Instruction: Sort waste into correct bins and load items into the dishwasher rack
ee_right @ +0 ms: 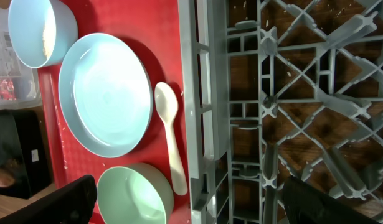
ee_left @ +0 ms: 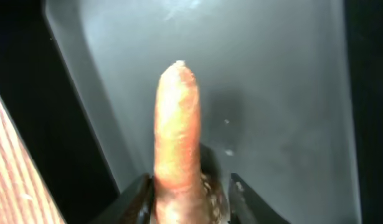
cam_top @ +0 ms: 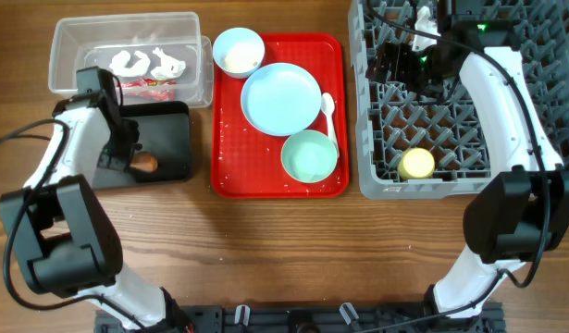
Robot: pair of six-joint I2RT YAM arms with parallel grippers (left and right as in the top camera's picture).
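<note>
My left gripper (cam_top: 129, 155) is down in the black bin (cam_top: 168, 116), letting go of an orange-brown sausage-like food scrap (cam_top: 147, 162). In the left wrist view the scrap (ee_left: 175, 137) sticks out from between the fingers (ee_left: 191, 202) over the bin's floor (ee_left: 272, 93). My right gripper (cam_top: 423, 60) is open and empty above the grey dishwasher rack (cam_top: 534, 148), near its left wall (ee_right: 200, 155). A yellow cup (cam_top: 416, 164) lies in the rack. The red tray (cam_top: 230, 139) holds a blue plate (cam_top: 280, 99), a blue bowl (cam_top: 238, 51), a green bowl (cam_top: 309, 155) and a white spoon (cam_top: 327, 109).
A clear bin (cam_top: 127, 32) at the back left holds white paper scraps and a red wrapper. The right wrist view shows the plate (ee_right: 104, 93), spoon (ee_right: 169, 134) and green bowl (ee_right: 132, 196) left of the rack. Bare wooden table lies along the front.
</note>
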